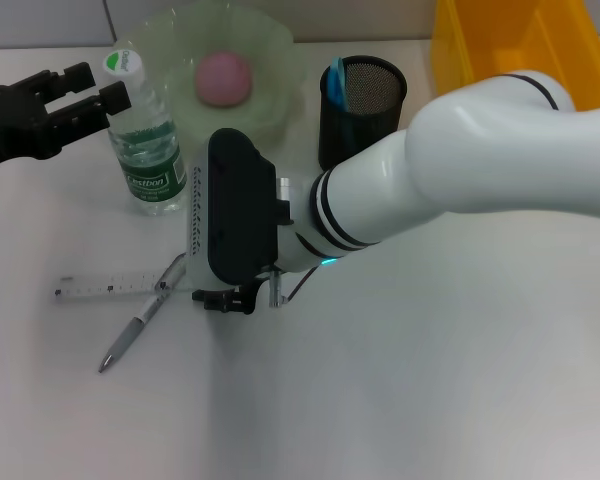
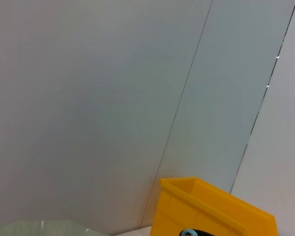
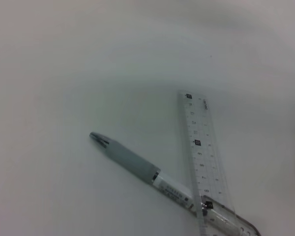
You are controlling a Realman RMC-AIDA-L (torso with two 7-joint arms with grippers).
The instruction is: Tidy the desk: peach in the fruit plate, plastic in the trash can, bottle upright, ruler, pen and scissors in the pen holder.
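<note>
White desk (image 1: 430,380) seen from above. At the back, a pale green translucent fruit plate (image 1: 170,50) holding a pink round peach (image 1: 224,78). Just beside the plate, toward the left, a clear plastic water bottle with a green label and white cap (image 1: 145,140), standing upright. To the right of the plate, a black mesh pen holder (image 1: 365,100) with a blue-handled item inside, likely scissors (image 1: 337,82). At the far right corner, a yellow plastic bin (image 1: 520,45). Nearer the front left, a clear plastic ruler (image 1: 105,287) lying flat, crossed at one end by a grey and white pen (image 1: 130,335) lying at a slant; the two touching where they cross. Right pincer (image 1: 230,298) low over the desk, just beside the end of the pen and ruler; cannot tell whether open or closed. Left pincer (image 1: 85,90) raised at the left edge, fingers parted, close to the bottle's cap, holding nothing.
</note>
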